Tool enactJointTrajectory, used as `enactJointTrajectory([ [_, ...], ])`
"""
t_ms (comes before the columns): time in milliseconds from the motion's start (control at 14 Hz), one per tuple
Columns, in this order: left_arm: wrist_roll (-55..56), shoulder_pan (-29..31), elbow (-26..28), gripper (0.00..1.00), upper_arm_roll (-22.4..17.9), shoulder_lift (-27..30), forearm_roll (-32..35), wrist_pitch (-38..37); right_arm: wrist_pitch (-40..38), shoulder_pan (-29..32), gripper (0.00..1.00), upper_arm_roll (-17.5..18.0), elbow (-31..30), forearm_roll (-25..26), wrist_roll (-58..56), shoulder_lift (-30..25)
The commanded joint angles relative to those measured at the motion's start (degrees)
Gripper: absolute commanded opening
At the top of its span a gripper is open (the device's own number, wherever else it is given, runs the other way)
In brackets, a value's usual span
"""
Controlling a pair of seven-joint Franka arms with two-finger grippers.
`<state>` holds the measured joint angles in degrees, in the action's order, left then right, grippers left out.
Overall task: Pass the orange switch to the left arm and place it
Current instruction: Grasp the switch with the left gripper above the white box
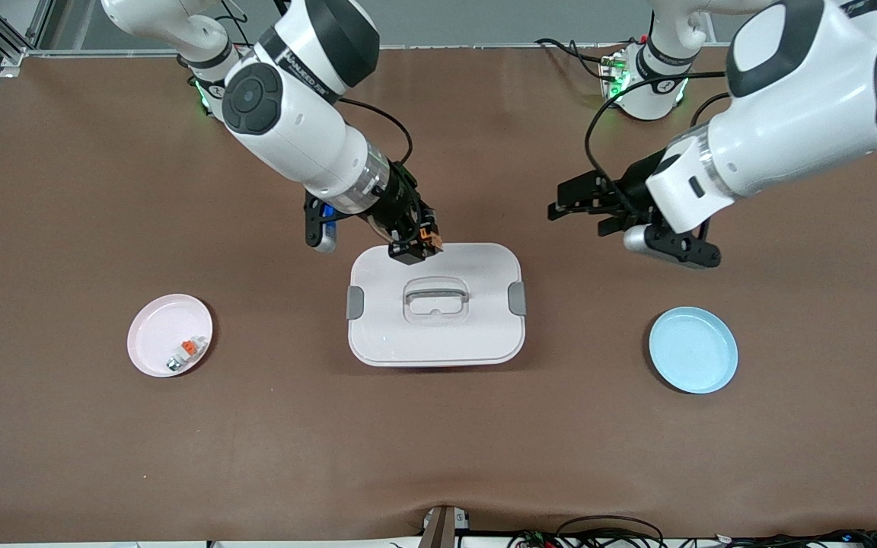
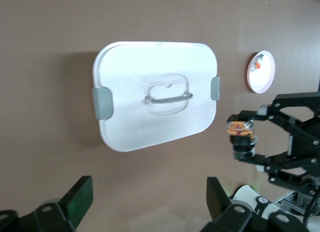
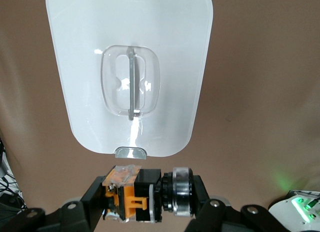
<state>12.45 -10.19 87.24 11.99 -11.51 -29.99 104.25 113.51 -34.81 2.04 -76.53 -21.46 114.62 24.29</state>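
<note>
Front view: right gripper (image 1: pixel 417 245) fingers clamp orange switch (image 1: pixel 428 237) above box (image 1: pixel 435 303).

Bright even light; glare on box (image 2: pixel 155 99) lid

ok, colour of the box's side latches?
Grey, on the white box; the latches show best in the left wrist view.

- The box (image 1: pixel 435 304) is set mid-table between two plates.
- One plate (image 1: pixel 170 335) is placed toward the right arm's end, the other plate (image 1: pixel 693 349) toward the left arm's.
</note>
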Motion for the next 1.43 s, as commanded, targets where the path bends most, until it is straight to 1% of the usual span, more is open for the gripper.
enactJointTrajectory([
  [0,-3.46,0.08,0.3,1.0,0.49,-1.4,-3.04,1.13,0.48,-0.44,0.0,-0.55,2.35,-0.42,2.09,0.94],
  [143,-9.08,0.44,3.18,1.0,0.49,-1.58,-7.95,1.91,1.8,-0.35,0.0,-0.46,2.44,-0.95,2.62,0.94],
  [215,-9.37,0.26,4.42,1.0,0.58,-1.41,-10.67,4.01,2.15,-0.35,0.0,-0.46,2.44,-1.12,2.97,0.94],
  [287,-9.37,0.17,5.47,1.0,1.1,-1.32,-11.83,6.99,2.94,-0.35,0.0,-0.46,2.7,-1.21,3.32,1.29],
  [430,-9.28,-0.26,7.58,1.0,2.77,-1.67,-13.07,13.67,4.43,-0.35,0.0,-0.46,2.7,-3.05,3.85,1.46],
  [502,-9.28,-0.53,8.81,1.0,3.82,-1.76,-15.08,16.65,4.79,-0.35,0.0,-0.46,2.7,-3.5,3.85,1.47],
  [645,-7.36,-2.19,9.44,1.0,4.18,-2.2,-19.12,22.46,6.45,-0.35,0.0,-0.46,2.7,-6.82,3.94,1.47],
  [860,-5.15,-3.08,9.0,1.0,4.18,-2.9,-20.02,25.99,8.65,-1.14,0.0,-0.46,2.7,-7.63,4.73,2.25],
  [1075,-4.54,-4.22,8.91,1.0,4.18,-3.43,-20.02,26.79,10.23,-1.93,0.0,-0.46,2.7,-7.81,5.61,3.05],
  [1218,-3.84,-5.97,9.26,1.0,4.18,-3.6,-19.84,27.84,10.5,-1.93,0.0,-0.46,2.79,-7.81,5.96,3.57],
  [1361,-3.48,-6.15,9.44,0.96,4.18,-3.78,-19.32,27.93,10.5,-2.02,0.0,-0.37,2.88,-7.89,6.14,3.58],
])
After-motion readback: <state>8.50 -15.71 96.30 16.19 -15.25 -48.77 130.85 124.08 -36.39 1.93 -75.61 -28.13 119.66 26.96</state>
